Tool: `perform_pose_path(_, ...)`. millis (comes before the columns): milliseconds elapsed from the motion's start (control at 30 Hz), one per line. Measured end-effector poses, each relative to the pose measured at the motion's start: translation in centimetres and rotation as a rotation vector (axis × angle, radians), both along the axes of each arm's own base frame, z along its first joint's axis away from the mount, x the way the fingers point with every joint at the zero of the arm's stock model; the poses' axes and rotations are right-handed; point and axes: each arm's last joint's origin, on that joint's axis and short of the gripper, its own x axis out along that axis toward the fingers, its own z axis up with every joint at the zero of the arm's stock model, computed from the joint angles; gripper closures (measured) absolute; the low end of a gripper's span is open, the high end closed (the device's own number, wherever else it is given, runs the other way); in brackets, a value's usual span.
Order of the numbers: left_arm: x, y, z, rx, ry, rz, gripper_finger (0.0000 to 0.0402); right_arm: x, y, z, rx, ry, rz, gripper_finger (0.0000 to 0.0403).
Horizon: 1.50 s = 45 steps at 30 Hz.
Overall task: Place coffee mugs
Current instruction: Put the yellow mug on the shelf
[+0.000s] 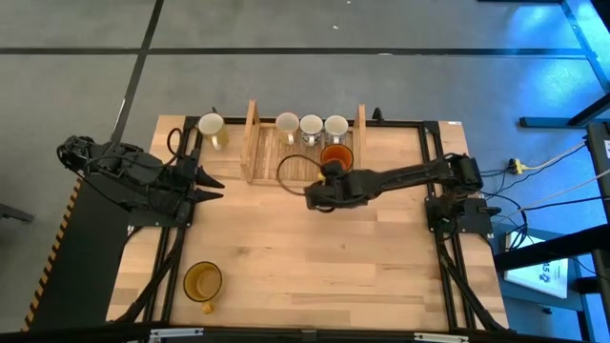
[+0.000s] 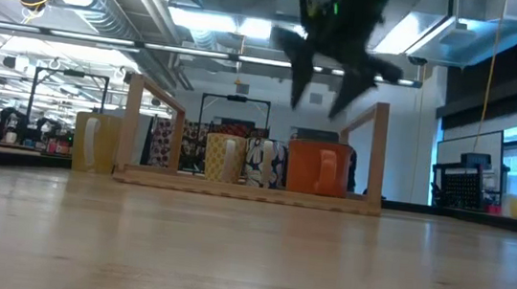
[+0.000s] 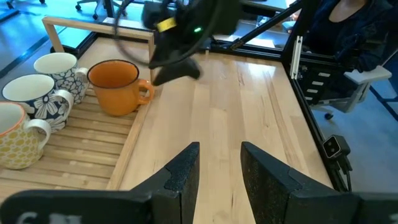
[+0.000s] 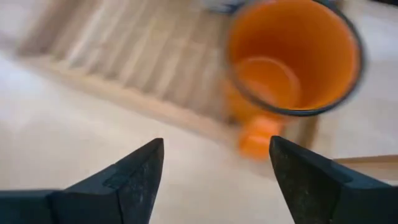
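The desk [image 1: 315, 257] is seen to be pale wooden planking with a smooth, matt finish. The slatted rack [image 3: 87, 146] is of bare light wood. A glossy glaze is shown on the orange mug [image 3: 118, 87].

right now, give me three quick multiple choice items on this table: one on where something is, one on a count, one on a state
1. Where is the amber mug?
A. on the rack
B. on the table's near left part, off the rack
C. in the right tool

2. How many mugs stand on the wooden rack?
A. two
B. four
C. six

3. The right tool is:
A. open and empty
B. shut on the orange mug
C. out of view

Answers:
1 B, the high view shows it alone, far from the rack.
2 B, three pale mugs plus the orange mug; another yellow mug stands outside.
3 A, its fingers are spread with nothing between.
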Motion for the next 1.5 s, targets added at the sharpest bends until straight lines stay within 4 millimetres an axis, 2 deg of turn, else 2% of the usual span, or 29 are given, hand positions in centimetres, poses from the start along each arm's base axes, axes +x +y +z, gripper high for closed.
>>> perform_pose_path(100,0.0,0.0,0.0,0.005,-0.001,0.012,0.0291,0.8,2.5,2.0,-0.006,-0.072,0.117,0.0123)
perform_pose_path(267,0.5,-0.1,-0.2,-0.010,0.026,0.031,0.0271,1.5,7.0,2.9,-0.028,-0.214,0.275,0.0123)
perform_pose_path(400,1.5,-0.7,-1.1,-0.031,0.127,-0.015,0.0237,1.5,10.3,2.4,-0.020,-0.263,0.367,0.0123)
perform_pose_path(533,3.2,-2.2,-2.3,-0.156,0.295,-0.188,0.0226,0.8,12.5,1.7,-0.015,-0.245,0.423,0.0123)
perform_pose_path(633,4.1,-3.3,-3.3,-0.251,0.437,-0.257,0.0227,0.4,13.8,1.7,-0.011,-0.248,0.454,0.0123)
perform_pose_path(733,4.6,-4.7,-4.3,-0.274,0.553,-0.298,0.0228,0.0,14.6,1.7,-0.009,-0.244,0.477,0.0123)
perform_pose_path(933,4.1,-7.9,-5.6,-0.302,0.718,-0.327,0.0228,-0.9,16.1,1.6,-0.002,-0.226,0.523,0.0123)
perform_pose_path(1300,2.7,-12.6,-7.8,-0.287,0.866,-0.203,0.0228,-3.4,19.9,1.5,-0.011,-0.193,0.640,0.0123)
perform_pose_path(1500,2.9,-14.3,-9.4,-0.200,0.903,-0.170,0.0228,-4.1,20.8,1.4,-0.014,-0.182,0.670,0.0123)
